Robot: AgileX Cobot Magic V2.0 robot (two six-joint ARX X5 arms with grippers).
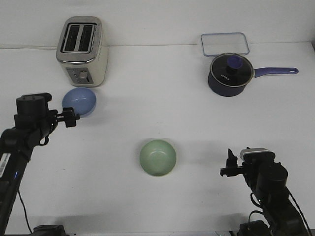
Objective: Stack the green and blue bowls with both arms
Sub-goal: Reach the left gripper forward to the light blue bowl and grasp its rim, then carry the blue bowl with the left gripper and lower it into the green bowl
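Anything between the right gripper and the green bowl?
No. In the front view, only bare table lies between the right gripper and the green bowl.

Counting across the worktop (pixel 162 98): two bowls, one blue bowl (pixel 80 101) and one green bowl (pixel 157 157). One toaster (pixel 82 50), with two slots on top. One saucepan (pixel 230 74), dark navy, with one lid and one purple handle. One clear shallow container (pixel 225 44) at the back. Two black arms, one left arm (pixel 19 142) and one right arm (pixel 270 191), each with one end effector: left end effector (pixel 70 118), right end effector (pixel 228 164).
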